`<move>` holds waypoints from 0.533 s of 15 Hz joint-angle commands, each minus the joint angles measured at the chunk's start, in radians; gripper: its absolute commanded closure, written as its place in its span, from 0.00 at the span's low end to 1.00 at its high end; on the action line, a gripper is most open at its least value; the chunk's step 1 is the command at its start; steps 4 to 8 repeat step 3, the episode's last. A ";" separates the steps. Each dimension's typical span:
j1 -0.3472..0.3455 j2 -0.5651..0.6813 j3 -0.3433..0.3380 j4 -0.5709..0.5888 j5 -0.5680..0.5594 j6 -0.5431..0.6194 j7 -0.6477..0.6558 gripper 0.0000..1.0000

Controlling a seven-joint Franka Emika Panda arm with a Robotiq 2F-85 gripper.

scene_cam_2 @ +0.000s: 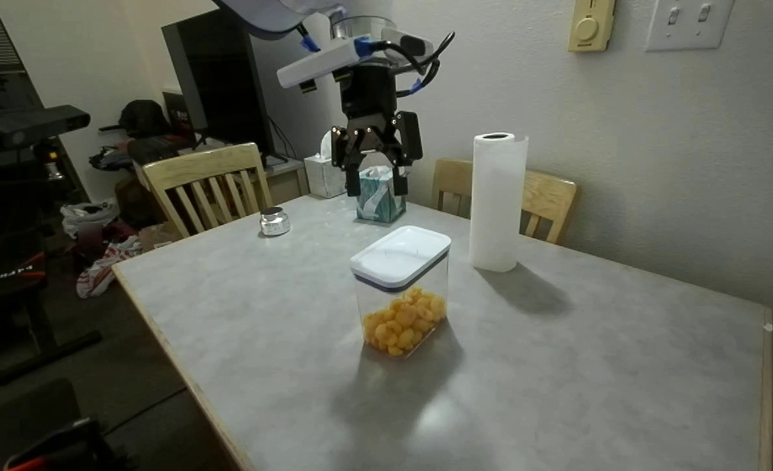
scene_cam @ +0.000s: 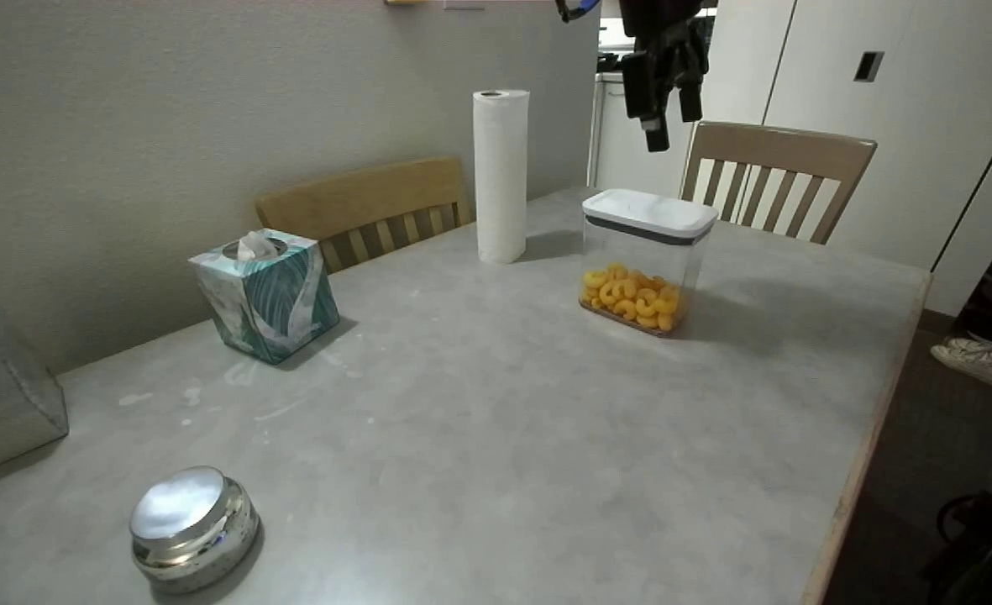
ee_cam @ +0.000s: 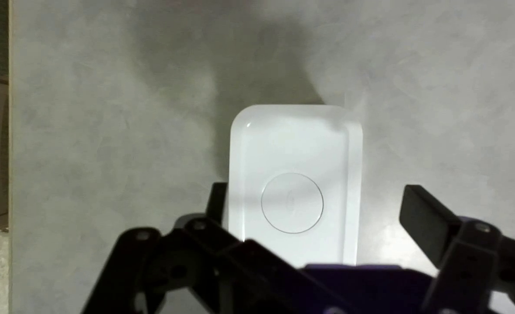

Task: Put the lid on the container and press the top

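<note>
The white lid [scene_cam: 651, 212] sits level on the clear container [scene_cam: 640, 250], which holds yellow-orange snack pieces. In an exterior view the lid [scene_cam_2: 402, 255] also covers the container [scene_cam_2: 374, 299], with a dark seal band under its rim. In the wrist view the lid [ee_cam: 296, 144] shows its round button, the top [ee_cam: 292, 203], looking about level with the lid's face. The lid's near end is hidden by the gripper there. My gripper [scene_cam: 672, 126] is open and empty, pointing down, above the lid and apart from it. It also shows in an exterior view [scene_cam_2: 377, 185].
A paper towel roll [scene_cam: 501, 176] stands near the container on the wall side. A teal tissue box [scene_cam: 273, 294], a grey tissue box [scene_cam: 8, 386] and a shiny metal dome [scene_cam: 193, 529] stand farther along the table [scene_cam: 462, 454]. Chairs [scene_cam: 781, 147] stand at the table's edges.
</note>
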 commanded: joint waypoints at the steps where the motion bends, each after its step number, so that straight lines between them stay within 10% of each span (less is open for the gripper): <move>1: -0.005 0.000 0.006 0.002 -0.002 -0.003 0.001 0.00; 8: -0.005 0.000 0.006 0.002 -0.002 -0.003 0.001 0.00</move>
